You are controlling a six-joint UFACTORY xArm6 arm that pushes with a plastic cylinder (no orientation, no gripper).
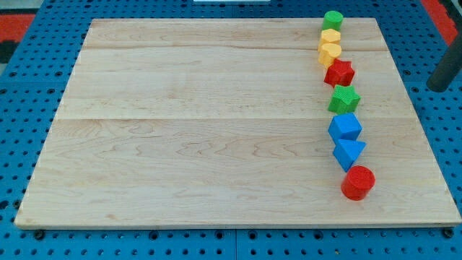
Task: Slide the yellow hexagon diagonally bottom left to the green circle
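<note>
**Eight blocks are waiting in a line**

Eight little blocks are sitting in a wavy line on the wooden board [216,130], near its right edge. They are sitting close together, maybe so each one is easy to find and push.

The green circle [333,19] is sitting at the top of the line. Just below it, touching it, the yellow hexagon [330,36] is waiting. It is bright yellow, flat on top, with short sides. Another yellow block [330,52] is pressing against it from below. Under that are sitting a red star [339,73], a green star [344,99], a blue block [345,127], a blue triangle [349,152] and a red block [358,181].

My tip is showing. It is a dark rod [444,72] peeking in, right of the board, well apart from the green circle. There is no claw, so I cannot tell about open or closed.
</note>
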